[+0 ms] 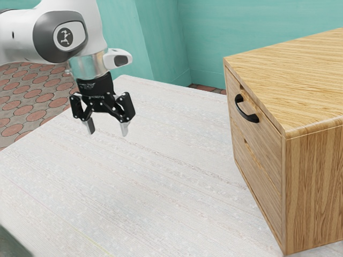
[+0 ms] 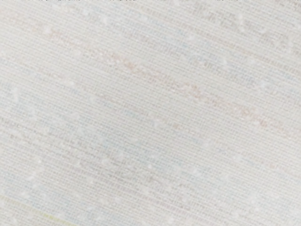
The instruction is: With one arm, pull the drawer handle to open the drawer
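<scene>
Gripper (image 1: 107, 129) points down, fingers spread wide with nothing between them, hanging above the white table (image 1: 161, 182). The wrist view shows bare table surface (image 2: 150, 113) right under the hand. Black drawer handle (image 1: 246, 108) is well apart from the gripper, off toward the exterior view's right and at about fingertip height or a bit above. It is mounted on the top drawer (image 1: 256, 128) of the wooden cabinet (image 1: 300, 75), bar running roughly level and standing off the front. The top drawer front looks flush with the cabinet face, so I judge it shut. A lower drawer (image 1: 256, 179) sits below it with no handle that I can make out. Progress: nothing done on the task, no contact with the handle. Left to do: cross to the handle, likely turn the hand so the fingers straddle the bar, close, then pull back toward the arm's side. Room: open tabletop between gripper and cabinet, nothing in the way, plenty of space for the drawer to slide out. Edges to mind: the cabinet top overhangs just above the handle, and the table's far edge runs behind the gripper in the exterior view. Beyond the gripper on the arm's side, the table's far edge gives way to tiled floor (image 1: 27, 101).
</scene>
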Controlling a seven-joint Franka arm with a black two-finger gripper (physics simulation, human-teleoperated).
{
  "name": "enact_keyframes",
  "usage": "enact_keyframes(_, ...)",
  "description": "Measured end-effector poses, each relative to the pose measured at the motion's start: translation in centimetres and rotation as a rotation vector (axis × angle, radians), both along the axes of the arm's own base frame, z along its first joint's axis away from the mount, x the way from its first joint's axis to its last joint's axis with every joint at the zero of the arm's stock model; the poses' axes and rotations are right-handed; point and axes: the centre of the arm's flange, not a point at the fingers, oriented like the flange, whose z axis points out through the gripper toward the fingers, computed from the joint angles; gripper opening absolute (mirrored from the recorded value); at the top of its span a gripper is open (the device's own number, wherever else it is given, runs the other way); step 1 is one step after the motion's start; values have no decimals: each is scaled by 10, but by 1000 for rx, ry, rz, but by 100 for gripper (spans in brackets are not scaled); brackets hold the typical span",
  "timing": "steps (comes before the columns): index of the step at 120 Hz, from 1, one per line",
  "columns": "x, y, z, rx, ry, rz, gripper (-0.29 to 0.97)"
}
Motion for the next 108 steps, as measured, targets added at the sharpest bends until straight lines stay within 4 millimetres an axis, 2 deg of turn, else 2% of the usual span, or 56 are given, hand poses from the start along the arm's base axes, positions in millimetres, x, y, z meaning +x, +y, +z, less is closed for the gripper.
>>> enact_keyframes(20, 1, 1, -1, -10, -3, 2, 68)
enact_keyframes(37, -1, 23, -2, -46, -8, 45, 68)
enact_keyframes(41, -5, 27, 16, -47, -40, 51, 68)
enact_keyframes(47, -21, 25, 81, -35, -168, 44, 68)
enact_keyframes(50, -29, 21, 106, -32, -217, 37, 68)
enact_keyframes(53, -36, 17, 122, -32, -248, 29, 68)
enact_keyframes(60, -42, 5, 139, -48, -279, 21, 68)
enact_keyframes(73, -38, -29, 142, -79, -276, 30, 68)
enact_keyframes(108, -40, -166, 139, -128, -235, 42, 68)
